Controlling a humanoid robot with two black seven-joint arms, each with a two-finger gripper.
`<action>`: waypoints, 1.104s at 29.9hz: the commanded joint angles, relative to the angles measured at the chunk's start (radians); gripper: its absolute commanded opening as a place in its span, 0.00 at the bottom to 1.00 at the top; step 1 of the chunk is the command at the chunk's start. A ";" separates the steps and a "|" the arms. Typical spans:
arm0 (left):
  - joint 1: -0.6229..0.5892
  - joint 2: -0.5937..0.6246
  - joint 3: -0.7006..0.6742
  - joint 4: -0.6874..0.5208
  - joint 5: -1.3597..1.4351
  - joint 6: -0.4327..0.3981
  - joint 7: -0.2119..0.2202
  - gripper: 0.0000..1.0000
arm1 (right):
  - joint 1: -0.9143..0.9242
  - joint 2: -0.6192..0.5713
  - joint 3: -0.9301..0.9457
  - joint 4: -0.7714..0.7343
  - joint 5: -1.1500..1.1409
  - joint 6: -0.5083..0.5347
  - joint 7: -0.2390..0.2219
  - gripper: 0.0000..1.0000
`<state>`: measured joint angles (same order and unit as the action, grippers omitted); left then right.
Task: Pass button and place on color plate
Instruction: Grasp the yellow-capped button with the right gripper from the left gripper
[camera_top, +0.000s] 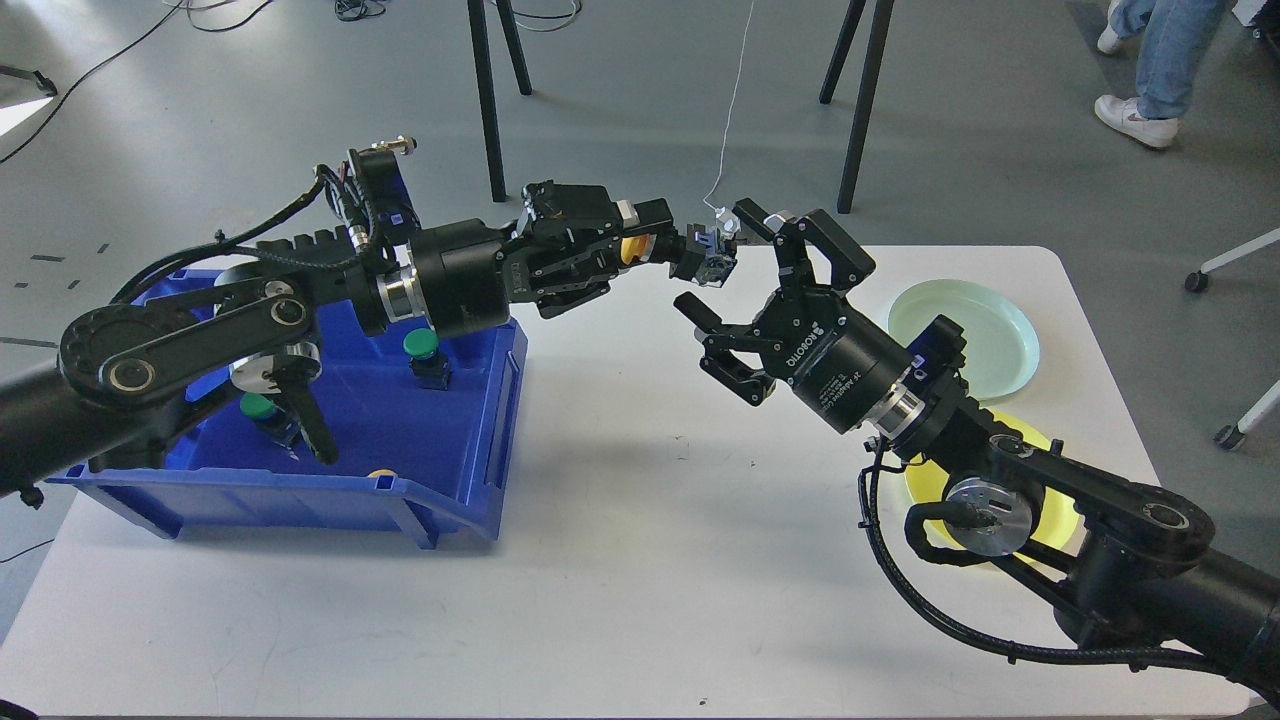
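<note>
A yellow-capped button (668, 252) with a black and silver body lies level in the air above the table's far edge, while the pale green plate (985, 330) and the partly hidden yellow plate (1062, 500) rest flat at the right end.

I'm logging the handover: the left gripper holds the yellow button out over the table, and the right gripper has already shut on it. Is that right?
Not quite. In the head view the right gripper is open, its fingers spread beside the yellow button, not shut on it. The left gripper does hold the button out over the table.
</note>
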<state>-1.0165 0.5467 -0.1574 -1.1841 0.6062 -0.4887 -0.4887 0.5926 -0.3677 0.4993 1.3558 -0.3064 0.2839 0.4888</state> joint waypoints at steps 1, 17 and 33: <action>0.003 -0.001 -0.008 0.001 -0.002 0.000 0.000 0.22 | 0.001 0.013 -0.001 -0.001 -0.002 0.000 0.000 0.99; 0.004 -0.001 -0.008 0.008 -0.003 0.000 0.000 0.22 | 0.003 0.038 0.004 -0.010 -0.005 -0.005 0.000 0.76; 0.006 -0.001 -0.008 0.008 -0.005 0.000 0.000 0.47 | 0.024 0.038 0.001 -0.012 -0.031 -0.043 0.000 0.07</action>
<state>-1.0121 0.5464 -0.1657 -1.1759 0.6022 -0.4883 -0.4886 0.6164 -0.3285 0.5000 1.3438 -0.3373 0.2426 0.4887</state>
